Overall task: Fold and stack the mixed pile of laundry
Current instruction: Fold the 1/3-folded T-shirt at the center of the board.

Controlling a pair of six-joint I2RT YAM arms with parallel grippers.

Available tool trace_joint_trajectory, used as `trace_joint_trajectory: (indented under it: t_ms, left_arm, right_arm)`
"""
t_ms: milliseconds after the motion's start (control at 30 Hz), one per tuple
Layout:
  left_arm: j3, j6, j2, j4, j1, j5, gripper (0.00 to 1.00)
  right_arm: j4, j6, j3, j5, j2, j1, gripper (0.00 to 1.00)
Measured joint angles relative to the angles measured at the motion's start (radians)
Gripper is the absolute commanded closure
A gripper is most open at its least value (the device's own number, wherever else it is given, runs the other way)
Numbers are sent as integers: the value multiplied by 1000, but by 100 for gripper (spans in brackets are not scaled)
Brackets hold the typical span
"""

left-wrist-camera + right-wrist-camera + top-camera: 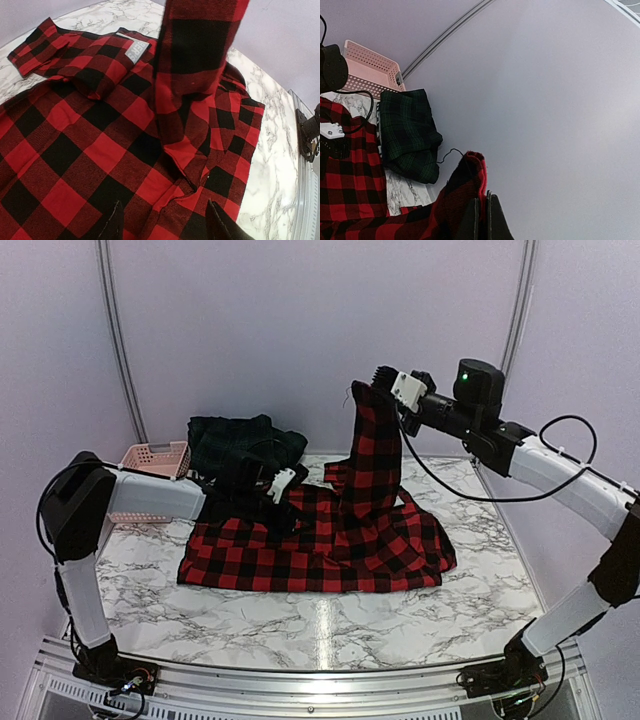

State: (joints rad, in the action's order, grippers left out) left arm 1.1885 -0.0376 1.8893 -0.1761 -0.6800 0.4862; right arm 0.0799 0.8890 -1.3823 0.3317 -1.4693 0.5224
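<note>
Pale lilac walls close in a white, grey-veined marble-patterned table [300, 625]. Across its middle lies the red-and-black checked flannel shirt [300, 555], spread mostly flat, with one part drawn up into a tall column. The overhead view shows the right gripper [374, 388] holding the top of that column high over the far side of the table, and the left gripper [278, 502] low over the shirt's left half. Behind the shirt, a dark green plaid garment [245, 445] is heaped just beside a pink perforated plastic basket [155, 458] at the far left. Only the right wrist camera shows the pinch itself: both jaws are pressed together on a rumpled red edge of the cloth, with bare wall behind. Only the left wrist camera shows the left fingers [116, 225] spread apart with nothing clamped between them, poised over the shirt's large squares; whether they touch the cloth cannot be told. That view also picks out a small grey label [136, 51] on a folded part of the shirt.
</note>
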Motion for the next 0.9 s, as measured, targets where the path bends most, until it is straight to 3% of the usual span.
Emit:
trace_joint_trajectory:
  t_ms: [133,267,467,633,900]
  left_arm:
    - [51,40,63,2,-7,37,41]
    - [100,66,120,0,-14,69,28]
    - [126,47,170,-6,-40,86,23]
    - [127,-62,194,-119,-66,81,2]
    - [168,-212,266,-269,-111,-67,1]
  right_arm:
    - [2,-3,31,2,14,-12,100]
    - [11,-2,31,3,32,-24,100]
    - [25,-3,31,8,38,-26,100]
    - [26,-10,21,7,6,-26,100]
    - [35,-24,2,17,-35,-26,100]
